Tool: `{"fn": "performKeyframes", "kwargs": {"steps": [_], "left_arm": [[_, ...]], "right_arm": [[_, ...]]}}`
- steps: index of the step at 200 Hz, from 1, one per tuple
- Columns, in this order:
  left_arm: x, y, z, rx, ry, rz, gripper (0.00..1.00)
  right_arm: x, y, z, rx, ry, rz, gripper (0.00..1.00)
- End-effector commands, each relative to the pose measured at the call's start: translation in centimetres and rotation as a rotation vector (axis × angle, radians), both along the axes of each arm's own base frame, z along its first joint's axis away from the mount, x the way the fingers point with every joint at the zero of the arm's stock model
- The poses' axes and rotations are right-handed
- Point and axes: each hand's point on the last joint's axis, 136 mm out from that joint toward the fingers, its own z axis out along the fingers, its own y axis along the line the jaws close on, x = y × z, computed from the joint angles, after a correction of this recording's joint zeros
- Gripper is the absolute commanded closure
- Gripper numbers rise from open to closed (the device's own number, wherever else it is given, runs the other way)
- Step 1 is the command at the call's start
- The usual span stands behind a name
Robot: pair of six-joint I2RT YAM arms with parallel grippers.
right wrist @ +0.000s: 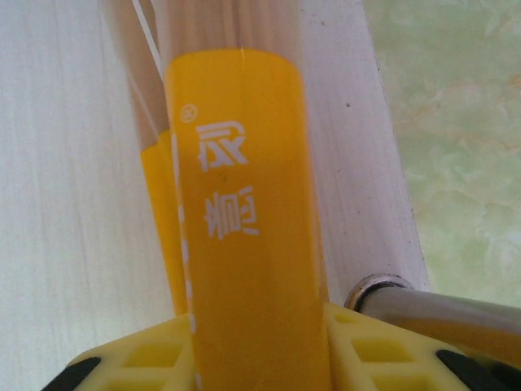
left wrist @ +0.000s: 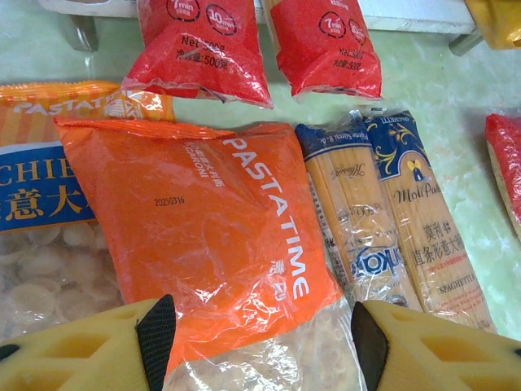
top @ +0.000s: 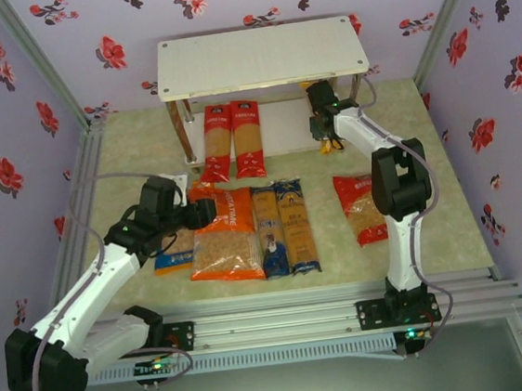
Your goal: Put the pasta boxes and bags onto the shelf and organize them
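My left gripper (left wrist: 262,338) hangs open well above the orange bag (left wrist: 195,220), one finger at each side of its clear window. The blue bag (left wrist: 41,195) lies partly under it on the left. Two red spaghetti packs (top: 217,142) (top: 248,138) lie with their far ends under the shelf (top: 260,57). The tan-and-blue pack (top: 269,230) and the dark blue pack (top: 296,224) lie side by side right of the orange bag. The red bag (top: 359,207) lies beside the right arm. My right gripper (right wrist: 256,358) holds the yellow spaghetti pack (right wrist: 244,204) on the shelf's lower board (right wrist: 65,204).
A metal shelf leg (right wrist: 431,314) stands close to my right fingers. Flowered walls close in the green table (top: 451,222) on three sides. The shelf's top board is bare. Bare table lies right of the red bag.
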Motion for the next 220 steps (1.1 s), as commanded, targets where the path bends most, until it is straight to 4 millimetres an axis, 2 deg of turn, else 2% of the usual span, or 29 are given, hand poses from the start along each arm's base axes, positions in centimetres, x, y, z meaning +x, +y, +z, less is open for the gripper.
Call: {"fn": "performKeyframes", "kwargs": {"steps": [1, 35, 69, 113, 149, 184, 220], "left_arm": [[-0.1, -1.1, -0.3, -0.03, 0.021, -0.022, 0.38], [-1.2, -2.4, -2.1, -0.029, 0.065, -0.052, 0.38], [-2.1, -3.3, -3.0, 0.008, 0.087, -0.082, 0.38], [-2.6, -3.4, -3.0, 0.054, 0.076, -0.094, 0.38], [-2.3, -3.2, -2.6, 0.043, 0.054, -0.073, 0.38], [-3.4, -5.3, -2.2, 0.045, 0.051, -0.148, 0.38], [-6.0, -9.0, -1.5, 0.099, 0.048, -0.241, 0.33]], "right_arm": [[-2.3, -4.8, -3.5, -0.053, 0.146, -0.109, 0.56], [-2.4, -4.4, -3.3, -0.015, 0.138, -0.106, 0.35], [-2.3, -3.3, -1.9, 0.064, 0.106, -0.094, 0.3], [-2.1, -2.6, 2.2, 0.133, -0.002, -0.077, 0.25], [-2.8, -2.4, 5.0, 0.152, -0.076, -0.068, 0.21], [-5.2, -2.0, 7.8, 0.135, -0.132, -0.039, 0.21], [-11.0, -1.5, 10.7, 0.105, -0.177, -0.005, 0.2]]}}
